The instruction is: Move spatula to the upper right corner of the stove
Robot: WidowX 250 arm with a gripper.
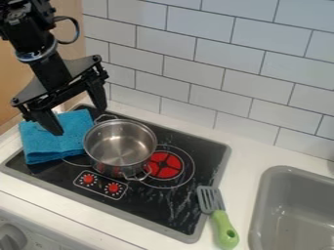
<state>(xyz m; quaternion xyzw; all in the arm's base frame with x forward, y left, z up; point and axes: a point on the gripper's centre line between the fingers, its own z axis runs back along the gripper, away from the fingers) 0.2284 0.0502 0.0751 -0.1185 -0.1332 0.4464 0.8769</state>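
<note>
My gripper (79, 122) hangs at the upper left, above the blue cloth and the left part of the stove, its two fingers spread wide with nothing between them. The spatula (219, 215) lies at the lower right, well away from the gripper. Its grey slotted head rests on the right edge of the stove (176, 210), and its green handle extends toward the front over the white counter.
A steel pot (120, 144) stands on the stove left of the red burner (164, 165). The folded blue cloth (55, 139) lies on the stove's left side. A grey sink (297, 205) is at the right, and a tiled wall (215, 63) rises behind.
</note>
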